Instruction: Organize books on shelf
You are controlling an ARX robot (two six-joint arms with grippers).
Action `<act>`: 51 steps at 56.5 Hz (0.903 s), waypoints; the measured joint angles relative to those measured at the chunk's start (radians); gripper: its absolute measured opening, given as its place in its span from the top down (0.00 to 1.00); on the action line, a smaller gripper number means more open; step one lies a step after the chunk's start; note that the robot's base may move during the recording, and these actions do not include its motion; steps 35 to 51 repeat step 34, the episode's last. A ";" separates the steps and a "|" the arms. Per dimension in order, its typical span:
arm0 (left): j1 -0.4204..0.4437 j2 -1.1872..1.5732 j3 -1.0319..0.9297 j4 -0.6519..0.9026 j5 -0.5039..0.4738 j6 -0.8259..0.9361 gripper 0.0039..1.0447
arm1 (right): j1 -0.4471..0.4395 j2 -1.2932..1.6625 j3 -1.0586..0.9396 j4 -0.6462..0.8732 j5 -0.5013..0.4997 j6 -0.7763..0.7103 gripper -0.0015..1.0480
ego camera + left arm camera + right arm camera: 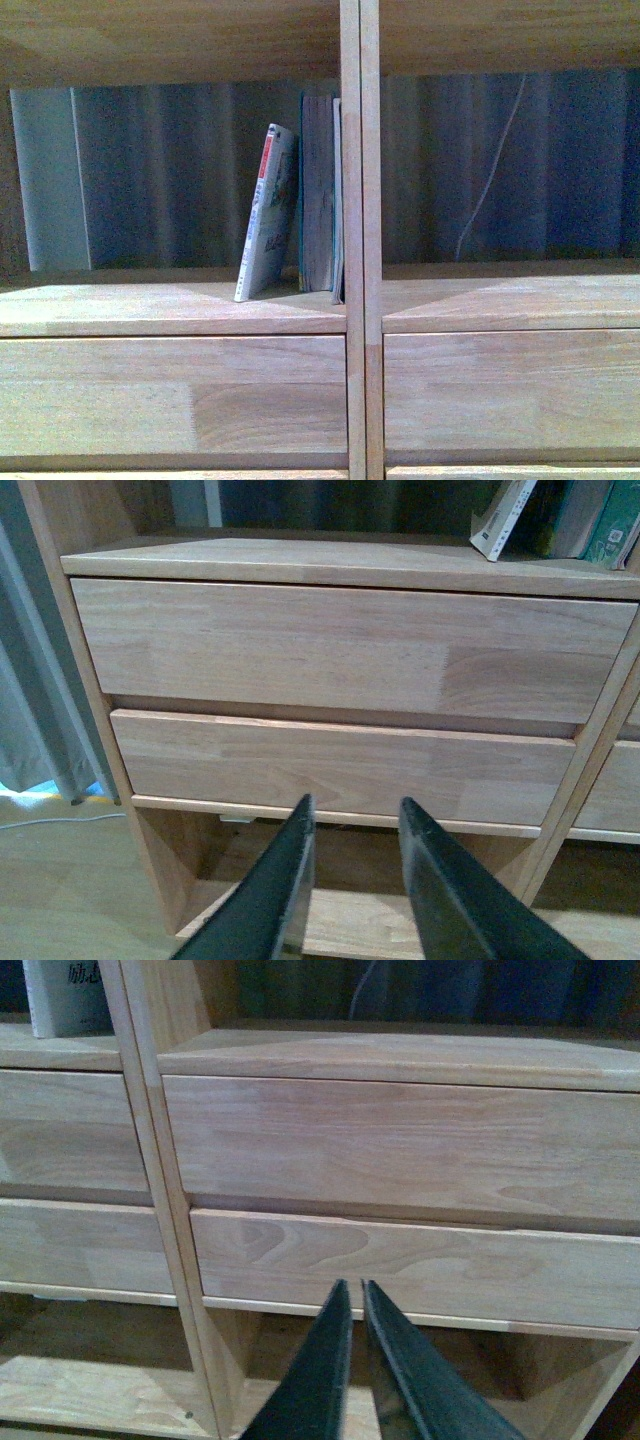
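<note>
White book leans toward teal book, which stands against the shelf divider. Left hand part open, empty; right hand nearly closed, empty; both below the drawers. I'd raise left and push the leaner upright, slowly.

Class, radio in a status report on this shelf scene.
Left gripper jaws open, empty; right gripper nearly shut, empty. White paperback leaning toward teal book by divider. Nothing in the way.
</note>
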 joint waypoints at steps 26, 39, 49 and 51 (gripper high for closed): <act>0.000 0.000 0.000 0.000 0.000 0.002 0.07 | 0.000 0.000 0.000 0.000 0.000 0.001 0.07; 0.000 0.000 0.000 0.000 0.000 0.002 0.07 | 0.000 0.000 0.000 0.000 0.000 0.001 0.07; 0.000 0.000 0.000 0.000 0.000 0.002 0.07 | 0.000 0.000 0.000 0.000 0.000 0.001 0.07; 0.000 0.000 0.000 0.000 0.000 0.002 0.07 | 0.000 0.000 0.000 0.000 0.000 0.001 0.07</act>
